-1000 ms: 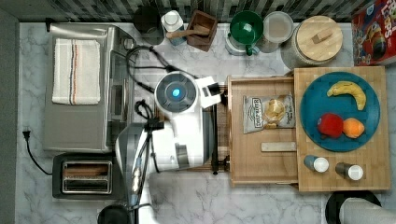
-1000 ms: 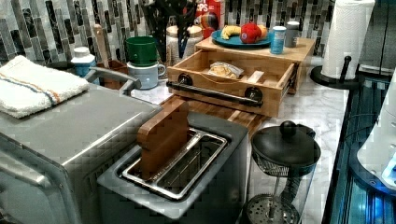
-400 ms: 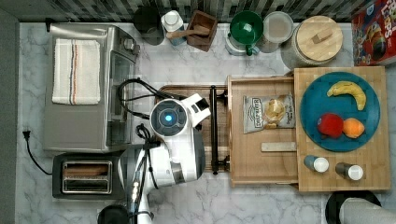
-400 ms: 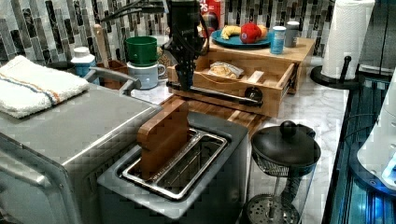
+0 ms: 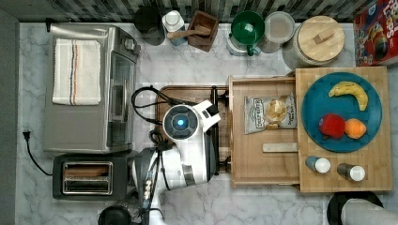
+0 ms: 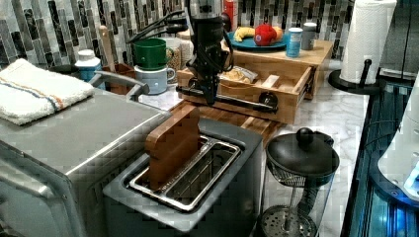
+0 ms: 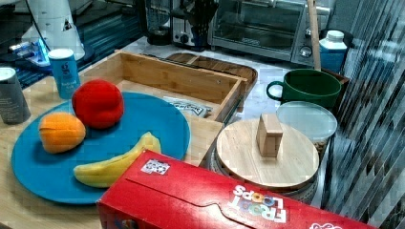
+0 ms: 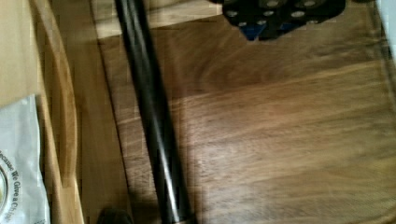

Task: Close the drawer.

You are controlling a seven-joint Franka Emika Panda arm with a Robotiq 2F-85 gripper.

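Observation:
The drawer (image 5: 263, 164) is a light bamboo tray, pulled open toward the top view's left from under the slab top (image 5: 345, 176). A chip bag (image 5: 270, 114) and a small wooden strip (image 5: 280, 147) lie in it. Its thin black bar handle (image 5: 215, 126) runs along the front edge. My arm (image 5: 180, 122) hangs over the dark brown tray, just left of the handle in the top view. In the left view my gripper (image 6: 211, 96) points down and reaches the handle (image 6: 237, 98). The wrist view shows the handle (image 8: 154, 121) close up, beside the drawer's front wall (image 8: 60, 140).
The dark brown tray (image 5: 187, 93) lies on the counter in front of the drawer. A blue plate (image 5: 312, 122) with fruit and two shakers (image 5: 321, 164) sit on the slab. A toaster oven (image 5: 89, 89), toaster (image 5: 89, 177), green mug (image 5: 247, 28) and French press (image 6: 299, 173) stand around.
The arm swung down the top view and then slightly right toward the handle. In the left view the gripper came into view and dropped to the handle. The drawer has not moved.

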